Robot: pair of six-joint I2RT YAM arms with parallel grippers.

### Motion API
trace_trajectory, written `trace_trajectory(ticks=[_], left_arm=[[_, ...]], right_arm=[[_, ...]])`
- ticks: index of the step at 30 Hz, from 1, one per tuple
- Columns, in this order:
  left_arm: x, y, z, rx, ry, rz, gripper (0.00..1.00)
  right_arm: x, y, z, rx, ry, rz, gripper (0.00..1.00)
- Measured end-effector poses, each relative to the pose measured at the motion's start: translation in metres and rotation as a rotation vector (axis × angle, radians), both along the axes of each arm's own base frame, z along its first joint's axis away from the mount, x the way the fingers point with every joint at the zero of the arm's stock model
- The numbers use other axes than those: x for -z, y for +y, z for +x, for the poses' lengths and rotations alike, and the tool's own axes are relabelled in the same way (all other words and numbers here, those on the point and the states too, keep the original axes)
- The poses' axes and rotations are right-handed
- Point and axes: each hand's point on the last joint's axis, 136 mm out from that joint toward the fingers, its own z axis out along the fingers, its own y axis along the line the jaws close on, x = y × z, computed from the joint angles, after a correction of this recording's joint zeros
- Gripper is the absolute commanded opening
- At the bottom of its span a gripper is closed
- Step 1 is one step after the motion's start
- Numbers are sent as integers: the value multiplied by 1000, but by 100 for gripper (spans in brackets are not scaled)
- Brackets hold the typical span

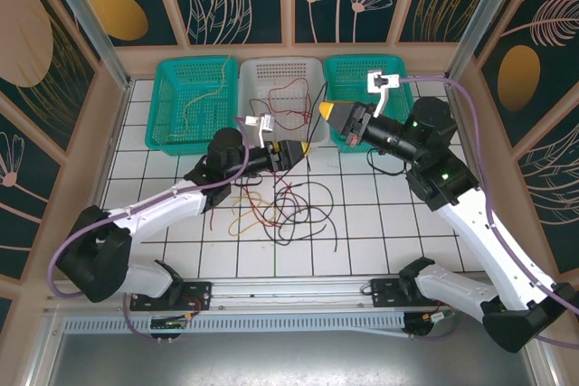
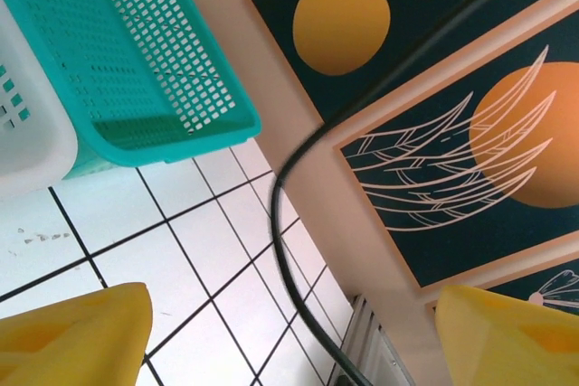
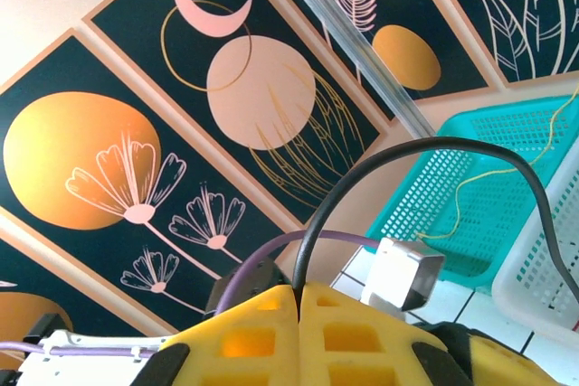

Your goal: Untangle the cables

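Yellow fingers [image 3: 244, 341] of the right gripper [image 3: 298, 305] stand pressed together, pinching a black cable [image 3: 407, 145] that arches up out of the seam. Left gripper [image 1: 306, 150]: its fingers [image 2: 81, 336] are spread wide, and a black cable runs through the gap between them; contact with either finger cannot be told. Loose cables [image 1: 280, 205], red, yellow and black, lie tangled on the tiled table [image 1: 380, 223], between the two arms and just nearer the bases than the left gripper. One yellow cable [image 1: 193, 106] lies in the left teal basket [image 1: 167, 137]. One red cable [image 1: 288, 97] lies in the white basket [image 1: 280, 65]. Right teal basket [image 1: 348, 68] stands just behind the right gripper.
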Motion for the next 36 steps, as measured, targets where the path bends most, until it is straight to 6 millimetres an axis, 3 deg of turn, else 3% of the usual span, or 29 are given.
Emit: trace_trajectory(ticks=[8, 14, 17, 25, 28, 32, 36], left_arm=[[4, -13, -3, 47, 22, -26, 43], [-2, -17, -6, 71, 11, -52, 50], [-5, -19, -7, 85, 1, -68, 47], [-8, -21, -6, 92, -2, -84, 19], [-9, -22, -6, 94, -21, -77, 2], [-10, -23, -10, 93, -91, -40, 0], [-21, -17, -30, 97, -240, 0, 0]], right_arm=[[-6, 0, -3, -13, -7, 34, 0], [-6, 1, -3, -17, -1, 46, 0], [-7, 1, -3, -17, 0, 47, 0], [-8, 0, -2, -13, -3, 54, 0], [-8, -1, 0, 3, -1, 56, 0], [-8, -14, 15, 67, 16, 66, 0], [-3, -29, 32, 131, 54, 76, 0]])
